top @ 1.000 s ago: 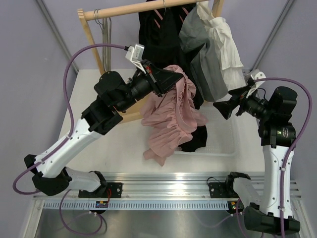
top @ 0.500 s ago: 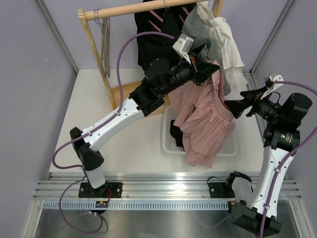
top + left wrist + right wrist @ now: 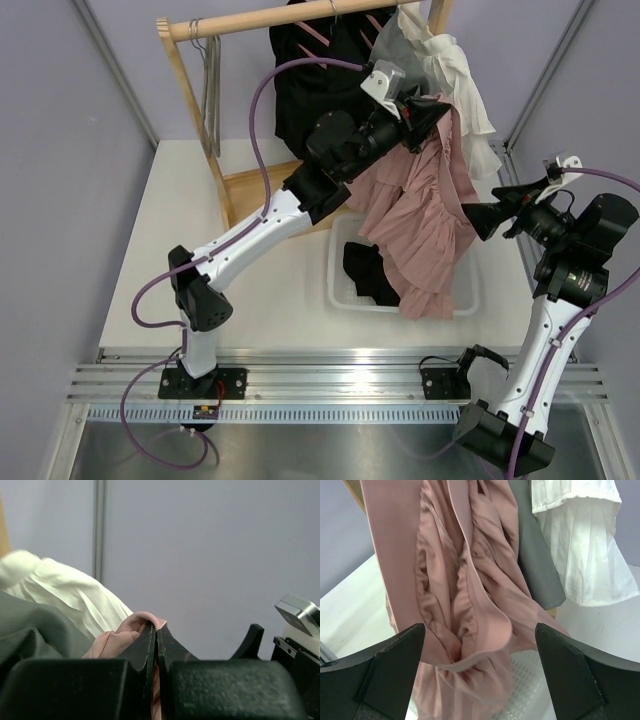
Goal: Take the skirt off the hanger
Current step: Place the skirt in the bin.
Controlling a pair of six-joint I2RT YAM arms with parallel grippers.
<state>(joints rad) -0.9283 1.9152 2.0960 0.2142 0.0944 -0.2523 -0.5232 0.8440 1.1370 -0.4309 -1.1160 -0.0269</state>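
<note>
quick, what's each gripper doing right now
Left gripper: shut on the skirt.
Right gripper: open, holding nothing.

pink skirt (image 3: 420, 225) of thin matt gathered cloth, white garment (image 3: 462, 85) of pleated cloth, grey garment (image 3: 532, 555) of fine matt weave, rack rail (image 3: 250, 20) of smooth pale wood, left gripper (image 3: 156, 630) of grainy matt black plastic, bin (image 3: 335, 270) of cloudy plastic, bench (image 3: 130, 230) smooth matt white

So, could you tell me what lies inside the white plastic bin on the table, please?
A crumpled black garment lies in the white plastic bin. The pink ruffled skirt, hanging from the shut left gripper, hides the bin's right half.
</note>
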